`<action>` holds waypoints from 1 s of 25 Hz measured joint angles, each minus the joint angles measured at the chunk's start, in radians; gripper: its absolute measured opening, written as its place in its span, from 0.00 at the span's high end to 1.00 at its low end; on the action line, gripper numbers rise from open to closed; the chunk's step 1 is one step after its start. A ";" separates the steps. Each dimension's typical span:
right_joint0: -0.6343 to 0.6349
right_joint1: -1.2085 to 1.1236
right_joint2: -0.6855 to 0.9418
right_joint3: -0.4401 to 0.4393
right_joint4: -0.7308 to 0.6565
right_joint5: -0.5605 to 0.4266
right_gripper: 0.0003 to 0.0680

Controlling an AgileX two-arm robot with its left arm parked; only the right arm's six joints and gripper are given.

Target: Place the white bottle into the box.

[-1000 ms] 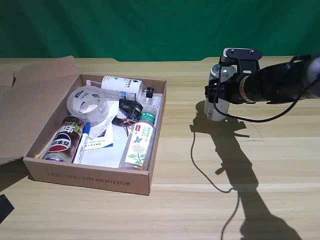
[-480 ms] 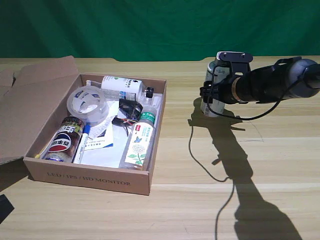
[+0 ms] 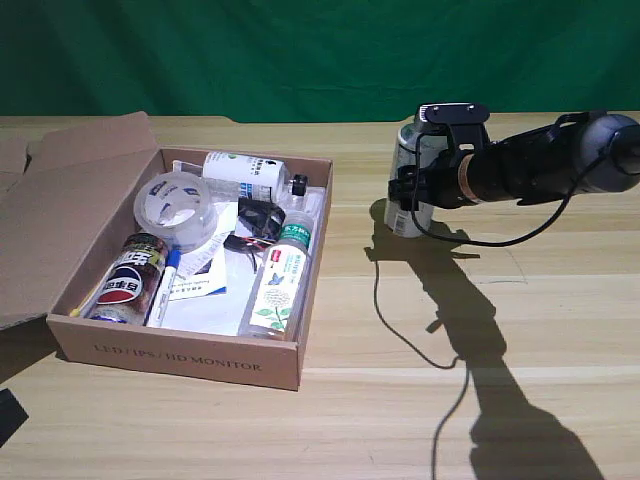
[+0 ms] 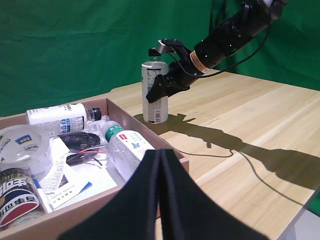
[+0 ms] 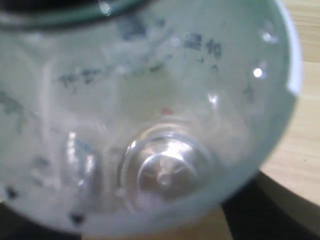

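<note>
The white bottle [image 3: 408,185] stands upright, clamped in the right gripper [image 3: 418,188], apparently lifted just off the wooden table [image 3: 520,330], well to the exterior view's right of the cardboard box [image 3: 180,360]. This looks like the carry; next it must clear the box's near wall. Open tabletop lies between; inside, little bare floor shows.

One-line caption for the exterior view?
Right claw holds the white bottle upright on the table, beside the box.
</note>
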State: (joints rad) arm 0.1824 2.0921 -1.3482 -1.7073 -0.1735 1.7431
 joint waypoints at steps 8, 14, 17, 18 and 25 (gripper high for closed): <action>0.024 -0.207 0.029 -0.055 -0.270 0.052 0.21; 0.191 -0.299 0.033 -0.068 -0.415 0.055 0.21; 0.322 -0.283 0.015 -0.072 -0.406 0.055 0.21; 0.352 -0.271 0.008 -0.072 -0.393 0.055 0.21; 0.479 -0.123 -0.074 -0.072 -0.318 0.055 0.21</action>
State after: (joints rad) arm 0.6619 1.9687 -1.4225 -1.7795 -0.4918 1.7985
